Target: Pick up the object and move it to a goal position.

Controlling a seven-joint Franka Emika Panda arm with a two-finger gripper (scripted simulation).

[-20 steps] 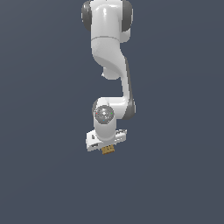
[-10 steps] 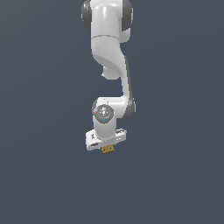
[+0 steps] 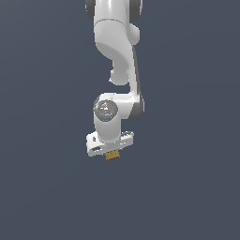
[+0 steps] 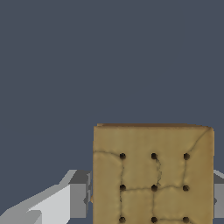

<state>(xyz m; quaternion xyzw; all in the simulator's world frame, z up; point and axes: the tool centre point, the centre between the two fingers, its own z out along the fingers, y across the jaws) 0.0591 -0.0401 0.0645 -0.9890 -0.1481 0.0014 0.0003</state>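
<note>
Bench [image 3: 47,187]: uniform dark grey-blue surface filling both views; no edge, seam or marking discernible anywhere on it.

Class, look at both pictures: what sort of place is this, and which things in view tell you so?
Most likely a bare simulated test scene, not a real room. A flat, featureless grey-blue backdrop fills both views, and the only things present are a white robot arm and the golden-brown block in its gripper.

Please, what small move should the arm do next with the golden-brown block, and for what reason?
Probably carry on moving toward the goal with the grip unchanged. In the wrist view the golden-brown block sits between the fingers of the gripper, and in the exterior view it hangs just under the hand. No goal marker shows, so I cannot give the direction.
</note>
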